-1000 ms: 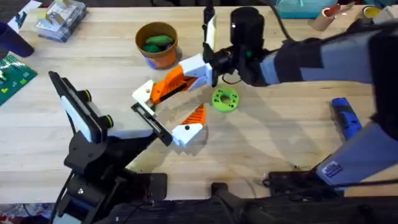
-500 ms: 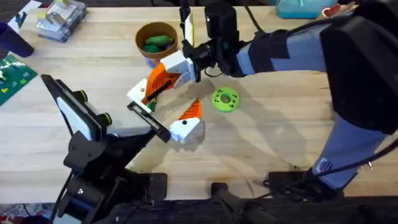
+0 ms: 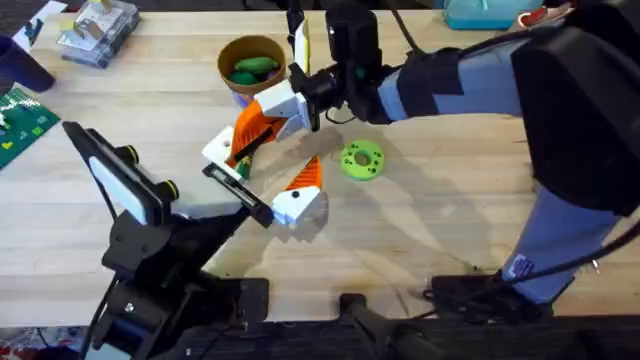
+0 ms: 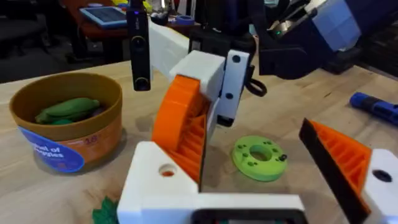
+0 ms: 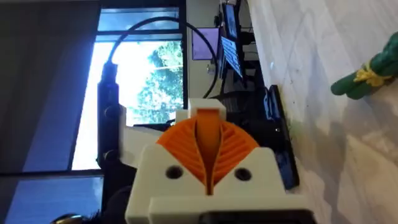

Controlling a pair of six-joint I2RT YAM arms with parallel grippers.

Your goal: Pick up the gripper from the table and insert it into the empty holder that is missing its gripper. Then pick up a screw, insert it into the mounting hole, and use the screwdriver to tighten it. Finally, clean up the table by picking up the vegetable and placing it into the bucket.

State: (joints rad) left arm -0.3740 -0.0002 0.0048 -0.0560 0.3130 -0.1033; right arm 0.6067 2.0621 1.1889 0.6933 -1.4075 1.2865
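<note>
My right gripper (image 3: 292, 106) is shut, its orange ribbed fingers tilted with their tips against the cream-white holder (image 3: 220, 150). The holder sits on a black bar (image 3: 240, 192) of my left gripper (image 3: 243, 203). From the left wrist, the orange fingers stand right behind the holder (image 4: 161, 186). The bucket (image 3: 252, 85) at the back holds a green vegetable (image 3: 250, 68). Another green vegetable (image 5: 367, 78) lies on the table (image 3: 450, 220). The blue screwdriver (image 4: 376, 106) lies far right.
My left gripper's other finger, white with an orange wedge (image 3: 300, 195), is just right of the black bar. A green flanged ring (image 3: 361, 160) sits on the table. The right arm spans the table's right half. Clutter stands at the far left and back edges.
The right gripper has moved left until it meets the holder. The left arm and its bar have shifted slightly left.
</note>
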